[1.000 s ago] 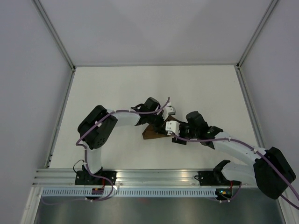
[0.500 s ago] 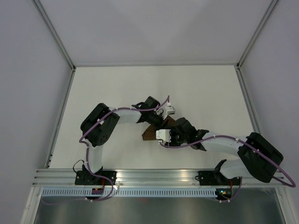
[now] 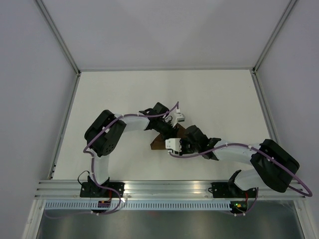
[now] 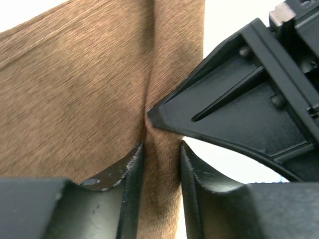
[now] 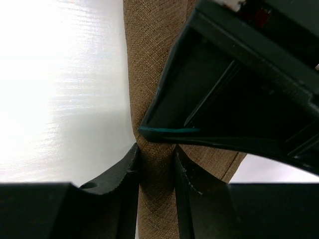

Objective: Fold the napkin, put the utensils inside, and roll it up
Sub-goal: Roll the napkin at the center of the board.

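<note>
The dark-brown napkin (image 3: pixel 158 142) lies bunched at the table's middle, mostly hidden under both arms. My left gripper (image 3: pixel 168 130) is partly open around a fold of the napkin (image 4: pixel 160 164). My right gripper (image 3: pixel 177 144) is shut on another fold of the napkin (image 5: pixel 155 169), tip to tip with the left one. In the left wrist view the right gripper's black finger (image 4: pixel 234 109) touches the cloth just above my jaws. In the right wrist view the left gripper's finger (image 5: pixel 229 94) sits just above my jaws, with a thin teal edge (image 5: pixel 167 131) along its lower side. The knife is not clearly seen.
The white table (image 3: pixel 124 94) is ringed by grey walls and metal frame posts (image 3: pixel 59 35). A metal rail (image 3: pixel 164 186) runs along the near edge with both arm bases on it.
My right gripper has moved left and nearer to the left gripper, onto the napkin. The left arm has shifted slightly.
</note>
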`<state>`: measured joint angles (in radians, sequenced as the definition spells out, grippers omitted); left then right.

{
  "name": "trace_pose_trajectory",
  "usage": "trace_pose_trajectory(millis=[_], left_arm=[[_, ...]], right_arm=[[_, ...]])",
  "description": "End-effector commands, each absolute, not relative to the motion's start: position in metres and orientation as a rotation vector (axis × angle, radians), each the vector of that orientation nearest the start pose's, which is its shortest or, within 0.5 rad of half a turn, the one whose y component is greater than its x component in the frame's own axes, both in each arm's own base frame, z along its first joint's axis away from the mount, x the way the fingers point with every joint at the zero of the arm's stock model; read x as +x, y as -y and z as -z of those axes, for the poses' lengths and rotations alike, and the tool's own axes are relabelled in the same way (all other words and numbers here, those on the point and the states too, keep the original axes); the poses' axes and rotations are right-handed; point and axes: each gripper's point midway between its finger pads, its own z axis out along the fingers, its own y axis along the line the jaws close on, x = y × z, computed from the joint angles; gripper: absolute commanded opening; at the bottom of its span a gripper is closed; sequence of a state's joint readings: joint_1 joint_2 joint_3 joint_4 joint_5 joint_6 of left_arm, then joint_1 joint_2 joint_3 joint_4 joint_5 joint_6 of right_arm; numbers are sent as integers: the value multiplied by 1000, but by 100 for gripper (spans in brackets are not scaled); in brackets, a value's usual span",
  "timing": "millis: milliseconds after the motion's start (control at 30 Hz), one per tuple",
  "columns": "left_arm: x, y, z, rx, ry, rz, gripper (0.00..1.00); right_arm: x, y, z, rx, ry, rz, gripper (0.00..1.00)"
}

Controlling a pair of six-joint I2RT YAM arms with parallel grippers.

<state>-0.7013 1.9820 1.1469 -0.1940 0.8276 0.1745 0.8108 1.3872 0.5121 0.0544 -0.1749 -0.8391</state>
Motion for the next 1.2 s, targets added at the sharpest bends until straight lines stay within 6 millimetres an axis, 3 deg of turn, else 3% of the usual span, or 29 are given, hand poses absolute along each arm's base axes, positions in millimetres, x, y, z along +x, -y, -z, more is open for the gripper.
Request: trace_pose_trajectory(millis=[0, 200, 400, 500, 533, 633, 667, 700, 767, 800, 833, 900, 933, 1033, 1167], left_arm=[[241, 334, -37, 1277, -2257, 1158, 40], [268, 328, -62, 1187, -2197, 1051, 41], [315, 309, -93, 970, -2128, 783, 42], [341, 290, -115, 769, -2093, 624, 42], [352, 275, -119, 652, -2108, 528, 42], [370, 249, -160, 419, -1976, 415, 42], [364, 240, -153, 366, -1984, 410, 42], [365, 237, -185, 311, -1875, 440, 42], [356, 222, -182, 259, -1833, 417, 44], [352, 216, -195, 242, -1781, 411, 45], [345, 213, -192, 262, -1746, 388, 45], [338, 203, -195, 260, -1691, 337, 46], [327, 203, -202, 288, -1608, 333, 47], [310, 199, -216, 301, -1494, 317, 52], [283, 228, -208, 505, -1413, 293, 53]], right_arm=[[212, -220, -4, -1876, -1645, -199, 9], [207, -223, -2, -1896, -1687, -281, 7], [211, -223, -4, -1882, -1760, -407, 5], [215, -223, -4, -1873, -1799, -478, 4], [211, -223, -5, -1877, -1814, -531, 4], [221, -223, -5, -1870, -1855, -601, 3], [220, -225, -3, -1879, -1885, -663, 3], [224, -223, -3, -1871, -1905, -681, 3], [218, -219, 6, -1893, -1975, -766, 2], [230, -223, 0, -1881, -1973, -773, 2], [222, -218, 8, -1907, -2031, -829, 2], [233, -224, 3, -1887, -2037, -880, 2], [228, -220, 9, -1900, -2082, -925, 2], [238, -223, 7, -1886, -2102, -971, 2], [241, -222, 11, -1891, -2162, -1034, 2]])
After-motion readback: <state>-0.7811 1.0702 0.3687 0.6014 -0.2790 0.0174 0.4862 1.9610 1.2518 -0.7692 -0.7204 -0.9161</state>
